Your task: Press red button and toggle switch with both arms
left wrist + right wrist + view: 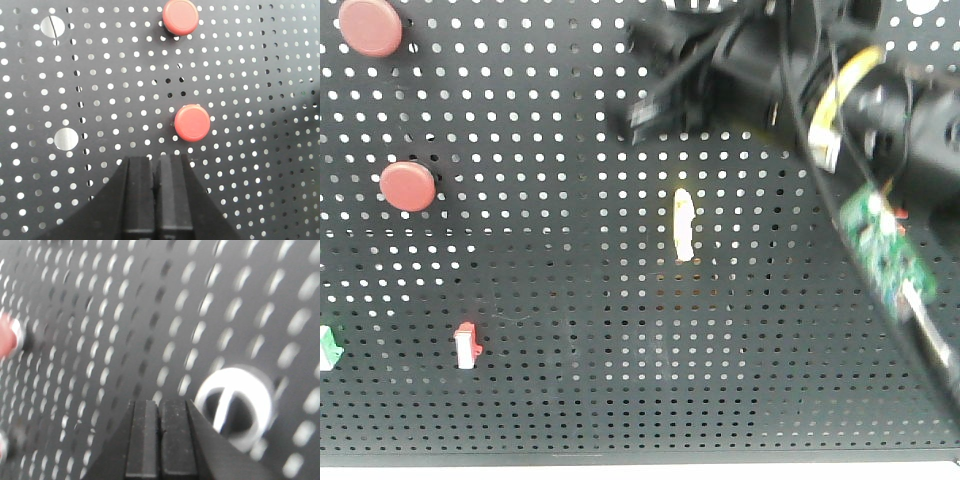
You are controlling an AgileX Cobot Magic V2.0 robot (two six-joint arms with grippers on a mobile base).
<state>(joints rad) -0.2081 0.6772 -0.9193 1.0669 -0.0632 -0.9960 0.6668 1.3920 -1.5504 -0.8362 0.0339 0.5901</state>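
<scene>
- Left gripper (155,162): your jaws were shut, pads pressed together with nothing between them, tips aimed at the board.
- Lower red button (192,123): a round cap with no long axis. It lay just above the left jaws and a little to their right, near the tips but apart from them. I judge your press turned on this offset: a short shift up and right, then straight in.
- Upper red button (180,16): farther above the left jaws, nearly in line with the lower one.
- Silver discs (66,138): two, up and to the left of the left jaws.
- Right gripper (160,407): jaws likewise closed on nothing, in a blurred view.
- Slotted white ring (234,405): just to the right of the right jaws.
- Red cap (6,335): well off to the left of the right jaws. You could not tell which button it was. Your left arm looked the nearer for the press.
- Red-and-white switch (467,345): low on the board, beneath the buttons, its short body upright. Neither wrist view showed it, so its bearing from either jaws could not be read. Your right arm (790,70) hung high on the right, well apart from it.
- Pale upright piece (685,225): mid-board, long axis vertical. Whether it was a switch could not be told.
- Pegboard (260,75): black and perforated, filling every view. Almost nothing of the room showed.
</scene>
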